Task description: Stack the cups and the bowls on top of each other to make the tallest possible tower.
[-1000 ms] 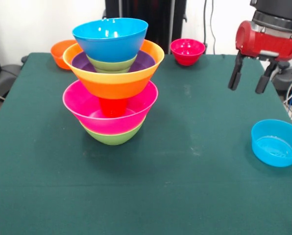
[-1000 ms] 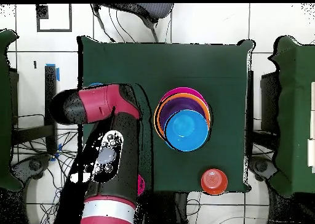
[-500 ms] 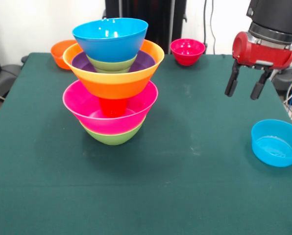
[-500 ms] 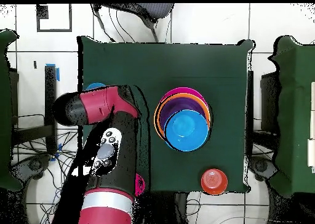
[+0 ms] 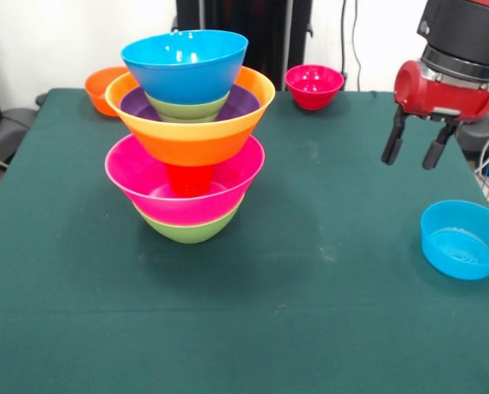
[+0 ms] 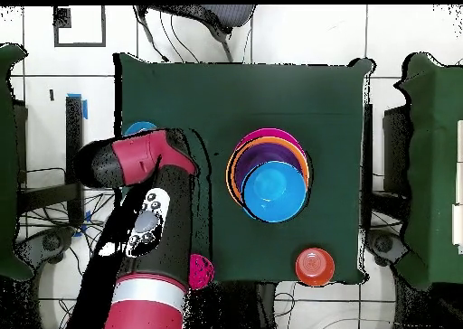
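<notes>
far to the left of the end effector [image 5: 413, 152] on the counter [image 5: 326, 312], the tower [image 5: 189, 131] stands built: green and pink bowls lowest, a red cup [image 5: 188, 178], then orange, purple, green and blue. three bowls are left loose: a small orange bowl [image 5: 102, 87] behind the tower, a red-pink bowl [image 5: 313, 85] up-left of the end effector, a small blue bowl [image 5: 463, 239] just below-right. the end effector hangs released, empty.
</notes>
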You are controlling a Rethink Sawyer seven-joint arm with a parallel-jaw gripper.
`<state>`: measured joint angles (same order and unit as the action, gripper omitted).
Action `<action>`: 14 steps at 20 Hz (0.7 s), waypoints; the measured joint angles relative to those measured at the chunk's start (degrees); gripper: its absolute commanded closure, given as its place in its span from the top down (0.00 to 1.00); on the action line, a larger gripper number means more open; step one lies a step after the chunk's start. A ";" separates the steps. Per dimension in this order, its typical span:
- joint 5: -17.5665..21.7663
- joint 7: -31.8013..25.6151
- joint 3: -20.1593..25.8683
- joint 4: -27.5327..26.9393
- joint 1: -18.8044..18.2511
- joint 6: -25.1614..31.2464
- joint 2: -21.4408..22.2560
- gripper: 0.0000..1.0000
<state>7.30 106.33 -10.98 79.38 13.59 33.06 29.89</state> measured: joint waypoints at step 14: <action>-0.01 0.00 -1.01 -0.02 3.70 -3.31 -2.73 1.00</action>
<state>7.29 106.33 -12.00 79.37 17.30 29.75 27.16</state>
